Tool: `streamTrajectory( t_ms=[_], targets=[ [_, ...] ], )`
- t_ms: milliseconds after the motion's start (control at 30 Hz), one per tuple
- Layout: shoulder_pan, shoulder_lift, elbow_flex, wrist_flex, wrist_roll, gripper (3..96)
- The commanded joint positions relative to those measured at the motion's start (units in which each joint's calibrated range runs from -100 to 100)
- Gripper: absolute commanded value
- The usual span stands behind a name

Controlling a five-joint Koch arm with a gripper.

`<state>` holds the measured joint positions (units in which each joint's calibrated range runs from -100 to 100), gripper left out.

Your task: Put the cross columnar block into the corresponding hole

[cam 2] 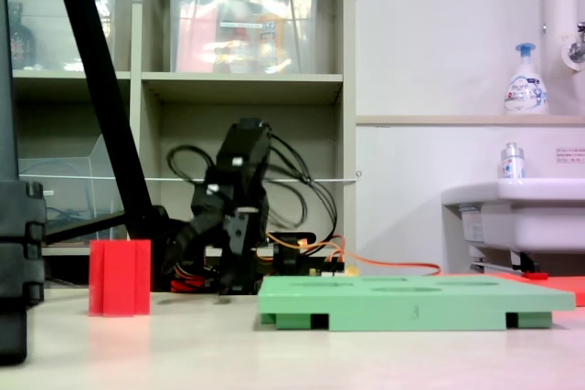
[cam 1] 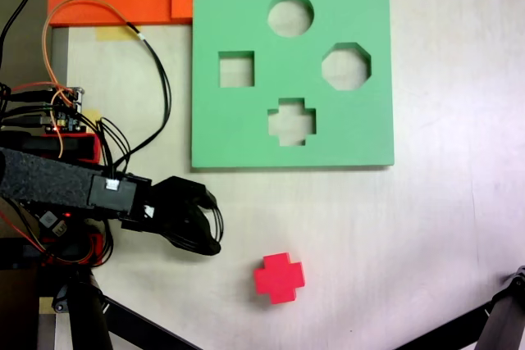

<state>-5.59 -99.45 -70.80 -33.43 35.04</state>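
The pale worktop (cam 1: 426, 227) carries everything here, and the biggest thing on it is the flat green board (cam 1: 246, 133), lying level with four cutouts; the plus-shaped hole (cam 1: 292, 121) sits nearest the board's lower edge in the first exterior view, and it is empty. Next in size is the black arm reaching in from the first exterior view's left, with its hand (cam 1: 205, 223) low over the worktop, near the board's corner and holding nothing; the dark fingers look curled close together, but I cannot tell for sure whether they are spread or pressed shut. Smallest is the red cross block (cam 1: 279, 277), standing upright on the bare worktop, apart from both the board and the hand, below the plus hole in the first exterior view and at the second exterior view's left (cam 2: 120, 278). It looks like hard plastic, too rigid to give under a squeeze and not slippery, so I'd judge a gentle pinch across two opposite arms, fairly high on the column, would hold it well and leave the bottom free to enter the hole.
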Motion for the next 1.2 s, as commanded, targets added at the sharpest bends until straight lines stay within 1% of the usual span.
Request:
streamTrajectory(
  t_ms=[33, 267, 467, 500, 700, 800, 1067, 1200],
  targets=[
    [0.05, -0.55, 18.75, -24.01, 2.05, 46.8],
    [0.29, 15.93, 53.15, -50.49, 3.03, 46.8],
    [-0.78, 32.97, 74.29, -60.98, 3.03, 46.8],
    [-0.98, 34.51, 75.58, -60.79, 3.03, 48.5],
    [-1.42, 47.64, 82.06, -60.21, 2.20, 76.3],
    [-1.61, 56.44, 85.35, -60.21, 1.76, 95.6],
    [-3.22, 76.27, 90.74, -60.02, 0.24, 95.8],
    [-3.76, 82.83, 90.74, -58.87, -0.29, 95.8]
  ],
)
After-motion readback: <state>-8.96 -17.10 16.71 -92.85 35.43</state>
